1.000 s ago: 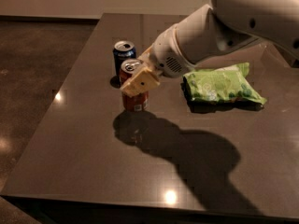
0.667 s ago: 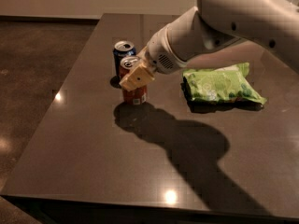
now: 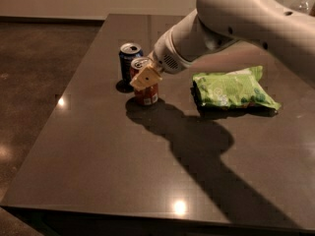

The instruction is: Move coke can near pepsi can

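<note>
Noted at upper centre-left: gripper (image 3: 146,76) opening at upright coke can (image 3: 146,95) on dark table (image 3: 98,156). Just beside, upper left: pepsi can (image 3: 129,60); green bag (image 3: 231,88) at right.

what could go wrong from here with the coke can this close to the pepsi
1. The gripper is opening at the coke can right beside the pepsi can. Pushing any further could knock the pepsi can over.
2. The gripper sits near the coke can's top, so a tilted push might tip it on the table.
3. The arm reaches low over the table beside the green chip bag. A careless retreat may brush it.
</note>
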Motion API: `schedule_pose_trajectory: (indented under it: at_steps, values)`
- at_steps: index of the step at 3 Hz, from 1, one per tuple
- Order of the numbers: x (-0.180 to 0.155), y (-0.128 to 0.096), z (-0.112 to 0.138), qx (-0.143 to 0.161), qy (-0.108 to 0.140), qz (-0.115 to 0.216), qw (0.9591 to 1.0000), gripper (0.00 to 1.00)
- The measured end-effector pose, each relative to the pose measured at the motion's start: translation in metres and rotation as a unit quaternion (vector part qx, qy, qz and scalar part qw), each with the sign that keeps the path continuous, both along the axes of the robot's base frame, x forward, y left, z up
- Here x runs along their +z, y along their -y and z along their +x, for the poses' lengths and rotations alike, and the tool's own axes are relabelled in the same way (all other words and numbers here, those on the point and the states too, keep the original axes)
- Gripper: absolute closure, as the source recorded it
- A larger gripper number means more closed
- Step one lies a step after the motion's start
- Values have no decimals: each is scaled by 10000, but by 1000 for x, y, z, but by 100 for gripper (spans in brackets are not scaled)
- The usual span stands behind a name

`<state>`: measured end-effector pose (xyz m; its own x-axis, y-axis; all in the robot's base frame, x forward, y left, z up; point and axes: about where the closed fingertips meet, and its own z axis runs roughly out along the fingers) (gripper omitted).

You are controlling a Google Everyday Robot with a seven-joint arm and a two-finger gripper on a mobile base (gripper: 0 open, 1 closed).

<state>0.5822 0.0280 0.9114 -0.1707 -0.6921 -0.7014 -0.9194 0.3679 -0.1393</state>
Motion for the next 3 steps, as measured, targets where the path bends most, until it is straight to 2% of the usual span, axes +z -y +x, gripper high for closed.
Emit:
schedule_pose_trajectory:
  at_steps: [1, 3]
  values:
    - [-3, 2, 8, -83, -35, -41, 10000, 50]
    - [-1, 0, 6, -61, -20, -48, 10000, 5]
